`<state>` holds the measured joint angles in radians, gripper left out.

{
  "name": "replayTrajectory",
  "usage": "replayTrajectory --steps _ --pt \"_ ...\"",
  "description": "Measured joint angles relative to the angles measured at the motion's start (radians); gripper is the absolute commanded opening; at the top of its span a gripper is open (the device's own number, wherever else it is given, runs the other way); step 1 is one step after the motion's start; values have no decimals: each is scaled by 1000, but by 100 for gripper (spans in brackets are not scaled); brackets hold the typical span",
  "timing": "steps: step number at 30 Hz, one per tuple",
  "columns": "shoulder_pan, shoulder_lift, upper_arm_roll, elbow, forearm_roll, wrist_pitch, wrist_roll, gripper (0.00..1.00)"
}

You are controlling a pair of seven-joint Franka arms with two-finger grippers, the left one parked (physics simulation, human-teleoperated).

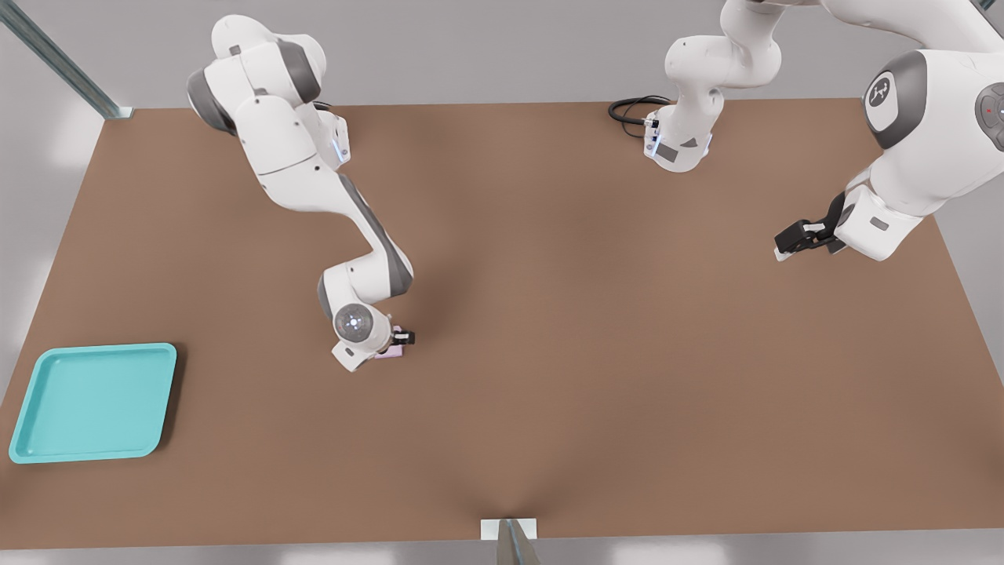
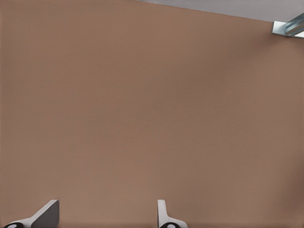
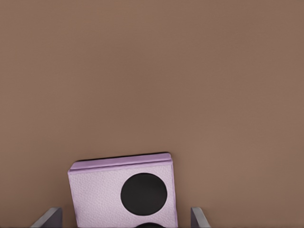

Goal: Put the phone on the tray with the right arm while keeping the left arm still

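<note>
The phone [image 1: 390, 353] is a small pale pink slab lying flat on the brown table, a little to the front view's left of centre. In the right wrist view the phone [image 3: 123, 190] shows one full black lens and the edge of a second. My gripper [image 1: 397, 344] is down over it, open, with one grey finger [image 3: 50, 217] on each side and a thin gap between each finger and the phone. The turquoise tray [image 1: 94, 402] lies by the table's near edge at the front view's far left, well apart from the phone.
The parked arm's black gripper [image 1: 802, 235] hangs over the table at the front view's right. A black cable [image 1: 632, 110] coils at the far edge by that arm's base. A metal post [image 1: 510, 540] stands at the near edge, and a metal rail [image 1: 63, 63] at the far left corner.
</note>
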<state>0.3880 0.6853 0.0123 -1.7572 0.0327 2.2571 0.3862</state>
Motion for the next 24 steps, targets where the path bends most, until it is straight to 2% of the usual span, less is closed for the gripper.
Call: replayTrajectory --steps 4,5,7,8,10,15,19,24 --pt "3 15 0 -2 6 26 23 100" --pt "4 16 0 -3 7 31 27 88" --pt "5 16 0 -3 10 37 34 78" --pt "6 15 0 -3 11 39 37 77" --pt "6 12 0 -3 13 43 42 73" --pt "-12 -45 0 -1 12 30 50 73" --pt "-126 -147 0 -15 9 -24 37 73" --pt "-407 -210 -1 -22 -10 -89 -55 74"
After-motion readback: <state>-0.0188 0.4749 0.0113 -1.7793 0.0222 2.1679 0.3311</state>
